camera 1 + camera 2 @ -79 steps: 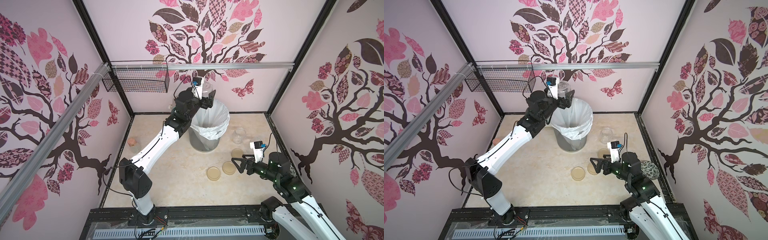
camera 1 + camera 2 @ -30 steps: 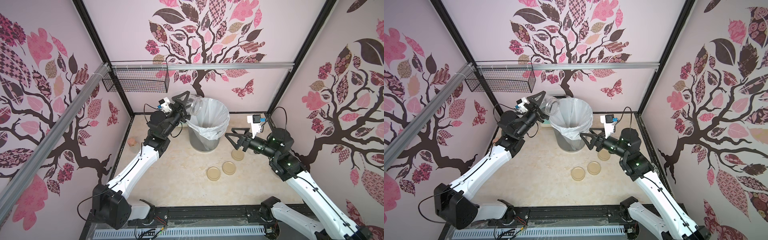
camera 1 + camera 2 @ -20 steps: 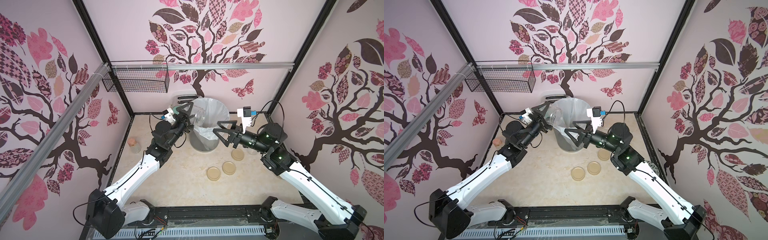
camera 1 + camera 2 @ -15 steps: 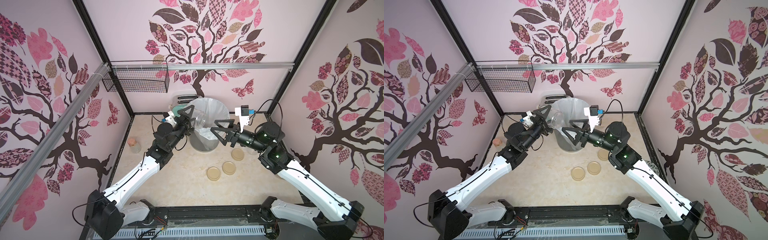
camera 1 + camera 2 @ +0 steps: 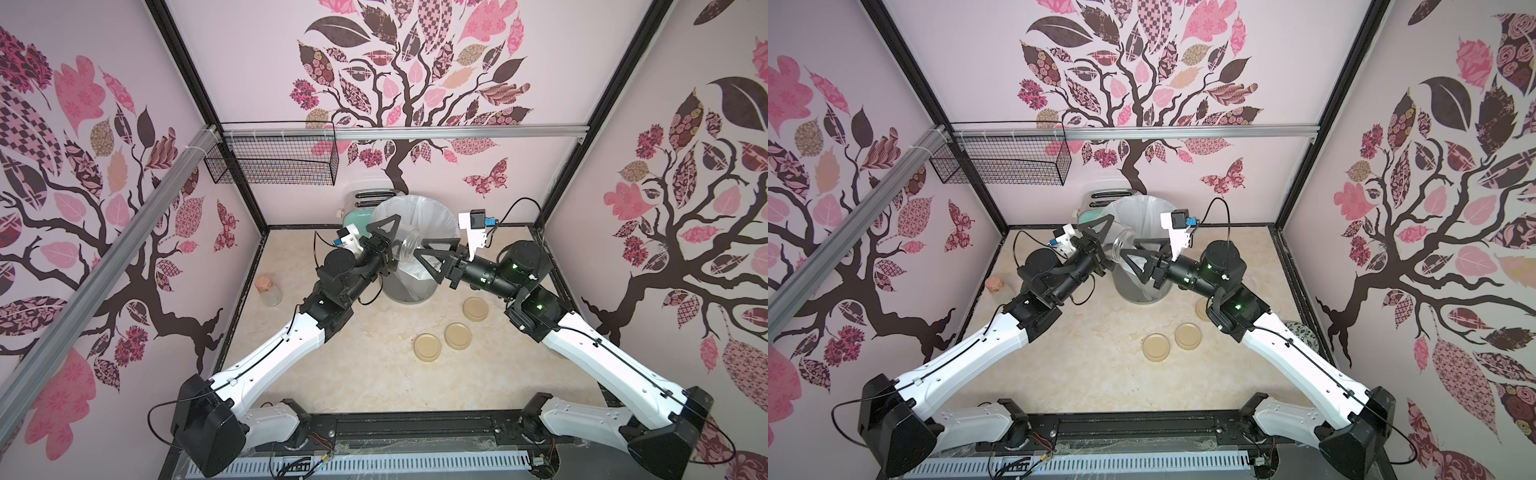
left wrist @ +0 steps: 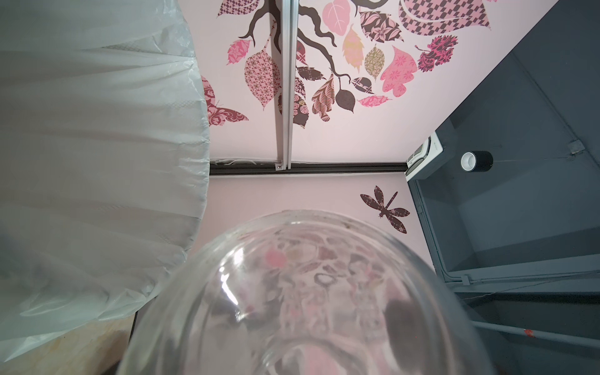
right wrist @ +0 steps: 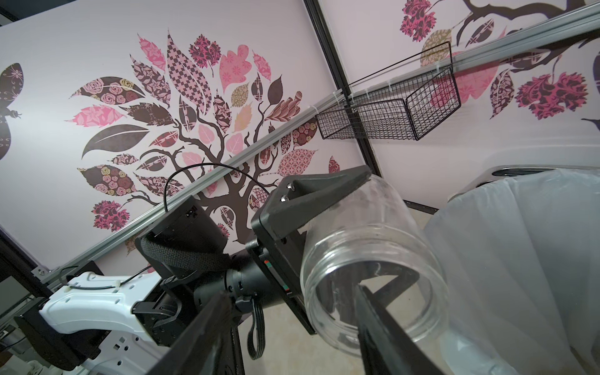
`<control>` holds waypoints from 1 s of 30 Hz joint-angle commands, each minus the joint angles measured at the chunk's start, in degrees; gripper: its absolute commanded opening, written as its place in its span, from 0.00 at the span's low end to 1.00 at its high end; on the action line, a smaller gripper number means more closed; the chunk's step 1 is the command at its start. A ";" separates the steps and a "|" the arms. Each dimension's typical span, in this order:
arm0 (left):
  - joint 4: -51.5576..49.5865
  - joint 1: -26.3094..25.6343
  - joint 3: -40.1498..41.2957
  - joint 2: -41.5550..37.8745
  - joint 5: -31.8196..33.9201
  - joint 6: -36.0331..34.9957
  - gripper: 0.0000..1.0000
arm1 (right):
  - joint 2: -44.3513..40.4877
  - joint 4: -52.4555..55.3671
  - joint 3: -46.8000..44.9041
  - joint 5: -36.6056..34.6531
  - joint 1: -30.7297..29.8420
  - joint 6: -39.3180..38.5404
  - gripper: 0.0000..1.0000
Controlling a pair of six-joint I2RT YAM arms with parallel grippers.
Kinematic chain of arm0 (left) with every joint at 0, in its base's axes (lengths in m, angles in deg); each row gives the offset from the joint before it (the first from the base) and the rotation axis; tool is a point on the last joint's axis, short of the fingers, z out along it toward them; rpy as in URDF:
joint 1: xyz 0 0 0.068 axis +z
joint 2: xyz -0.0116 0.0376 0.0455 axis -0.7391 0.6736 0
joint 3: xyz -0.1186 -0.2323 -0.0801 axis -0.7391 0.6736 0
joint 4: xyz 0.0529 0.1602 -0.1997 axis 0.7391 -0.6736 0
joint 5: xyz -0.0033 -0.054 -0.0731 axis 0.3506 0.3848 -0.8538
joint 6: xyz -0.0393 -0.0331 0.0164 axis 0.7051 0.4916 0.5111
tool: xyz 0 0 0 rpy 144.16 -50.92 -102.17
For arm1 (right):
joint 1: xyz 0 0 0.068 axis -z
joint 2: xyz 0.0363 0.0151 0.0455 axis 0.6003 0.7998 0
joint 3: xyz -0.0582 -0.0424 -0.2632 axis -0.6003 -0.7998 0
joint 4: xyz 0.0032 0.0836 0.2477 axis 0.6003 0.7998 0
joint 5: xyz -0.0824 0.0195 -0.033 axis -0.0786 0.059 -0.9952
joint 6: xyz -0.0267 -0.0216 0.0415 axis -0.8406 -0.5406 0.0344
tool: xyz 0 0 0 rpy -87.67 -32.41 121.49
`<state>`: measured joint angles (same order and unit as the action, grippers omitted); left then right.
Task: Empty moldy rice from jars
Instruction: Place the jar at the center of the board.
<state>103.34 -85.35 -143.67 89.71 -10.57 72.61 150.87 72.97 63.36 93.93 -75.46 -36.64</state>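
A clear glass jar (image 5: 409, 249) lies on its side in the air above the near rim of the bin (image 5: 440, 216). My left gripper (image 5: 392, 245) is shut on its body. The jar (image 7: 373, 259) has no lid and looks empty; no moldy rice shows anywhere. Its mouth faces my right gripper (image 5: 420, 251), which is open. In the right wrist view one finger (image 7: 376, 324) stands at the mouth and the other finger (image 7: 201, 341) is clear of the glass. The jar (image 6: 308, 292) fills the near part of the left wrist view.
Three beige lids (image 5: 476, 308) (image 5: 458, 336) (image 5: 427, 347) lie on the table near the bin. A small cork-topped bottle (image 5: 268, 289) stands at the left wall. A mint toaster (image 5: 361, 208) sits behind the bin, a wire basket (image 5: 270, 162) hangs above, and a patterned ceramic jar (image 5: 1302, 332) stands at the right edge.
The left arm has swung the jar from the bin's far rim to its near side. The right arm has reached across to the jar's mouth, and its jaws have narrowed.
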 commanded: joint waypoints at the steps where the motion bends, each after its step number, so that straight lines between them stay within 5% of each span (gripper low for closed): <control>1: 4.05 -0.70 -3.02 0.32 0.19 -1.13 0.71 | 0.20 -2.04 -0.64 -0.73 -0.56 0.64 0.61; 18: 4.92 -3.34 -4.99 3.68 -0.07 -1.52 0.72 | 2.54 -5.80 -1.58 -2.58 -0.74 2.67 0.47; 30: 5.32 -4.56 -4.82 4.29 0.50 -1.63 0.73 | 3.53 -9.45 -3.47 -5.88 -0.72 4.46 0.20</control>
<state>103.91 -89.35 -146.36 94.21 -10.02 72.26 154.56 66.28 60.02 89.77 -75.87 -32.53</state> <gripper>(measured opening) 0.874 0.210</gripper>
